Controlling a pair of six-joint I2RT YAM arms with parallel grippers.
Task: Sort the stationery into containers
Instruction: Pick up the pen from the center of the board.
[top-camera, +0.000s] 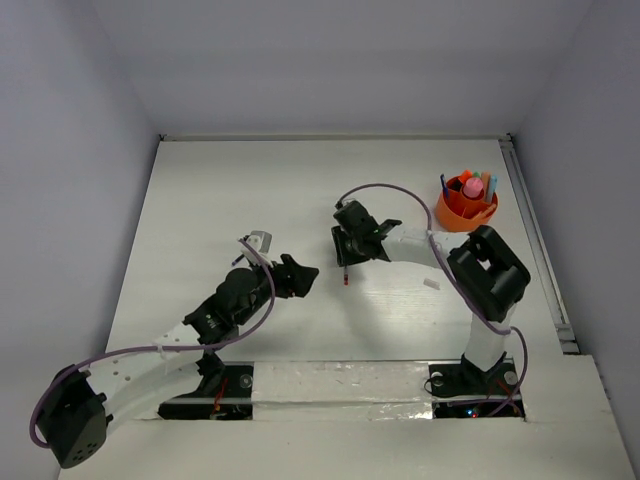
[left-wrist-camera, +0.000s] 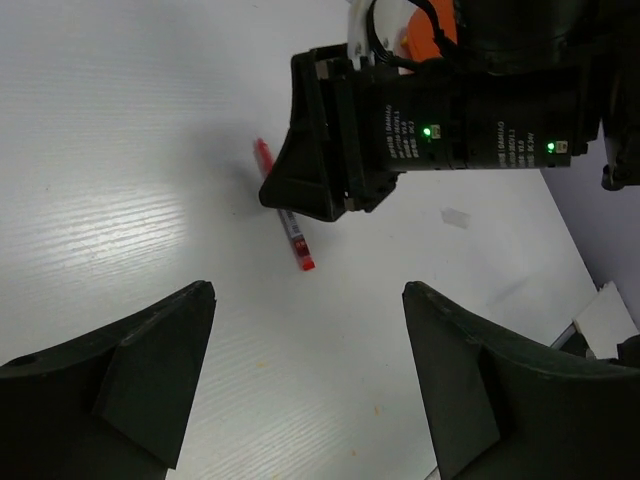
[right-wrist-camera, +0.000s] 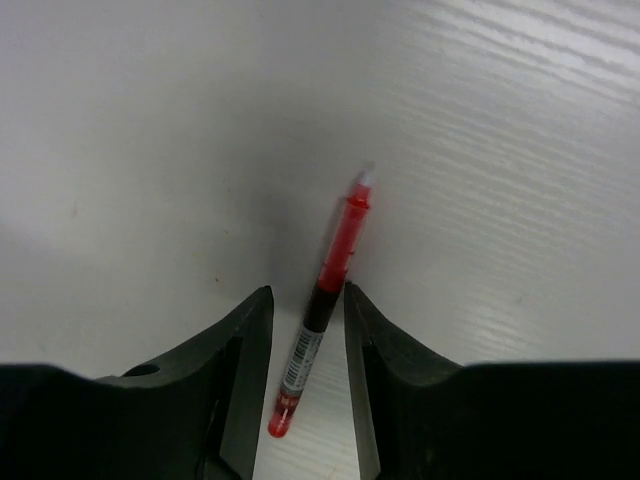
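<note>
While the left gripper (left-wrist-camera: 307, 290) is held wide, the red pen (right-wrist-camera: 340, 240) on the table (right-wrist-camera: 500, 150) is straddled by the right gripper (right-wrist-camera: 305, 295), fingers narrow but unclosed; a squeeze, then carriage to the orange holder (top-camera: 466, 205), is judged needed.

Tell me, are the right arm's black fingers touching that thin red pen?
Cannot tell. In the right wrist view the right gripper straddles the thin red pen: bare table shows beside one finger, but the other finger's edge meets the pen's outline.

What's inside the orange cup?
The orange cup holds a pink piece, a light blue marker and a thin dark pen. Their lower ends and the cup's bottom are hidden.
</note>
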